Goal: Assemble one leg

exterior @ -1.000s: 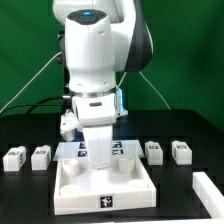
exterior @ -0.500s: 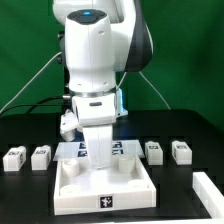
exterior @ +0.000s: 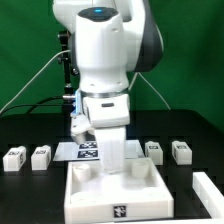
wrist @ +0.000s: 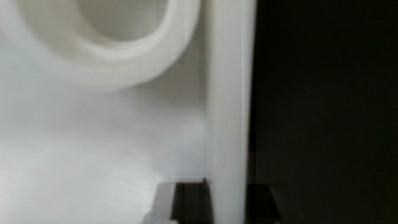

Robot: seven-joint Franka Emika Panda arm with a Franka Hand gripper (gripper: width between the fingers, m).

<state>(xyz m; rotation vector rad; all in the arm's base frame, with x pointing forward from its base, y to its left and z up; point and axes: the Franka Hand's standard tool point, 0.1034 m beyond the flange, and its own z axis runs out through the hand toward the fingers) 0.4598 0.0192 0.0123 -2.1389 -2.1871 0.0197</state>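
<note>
Since half a second ago the arm has swung toward the exterior view's right and the tray-like piece (exterior: 90, 205) has come with it. It now sits further right and nearer the camera, which uncovers the marker board (exterior: 88, 151) behind it. I read that as the base being repositioned, not a leg being fitted. Starting from the exterior view's left, the far-left leg (exterior: 14, 158) and the second leg (exterior: 40, 156) lie flat side by side on the black table (exterior: 30, 195), both small matte white blocks with a black-and-white tag on the face. Next comes the marker board, thin and flat, then the tray-like piece, smooth white plastic, square, with raised walls and round corner sockets. The gripper (exterior: 114, 164) reaches down at its back wall. In the wrist view the dark fingertips (wrist: 183, 205) seem to sit either side of a thin white wall beside a round socket (wrist: 125, 30), and the jaws are clamped on it. Further right the third leg (exterior: 153, 150) and the fourth leg (exterior: 180, 150) lie near each other, apart from the gripper, and a long white bar (exterior: 208, 190) lies at the edge. All four legs wait outside the tray, so I judge the leg step not yet begun
</note>
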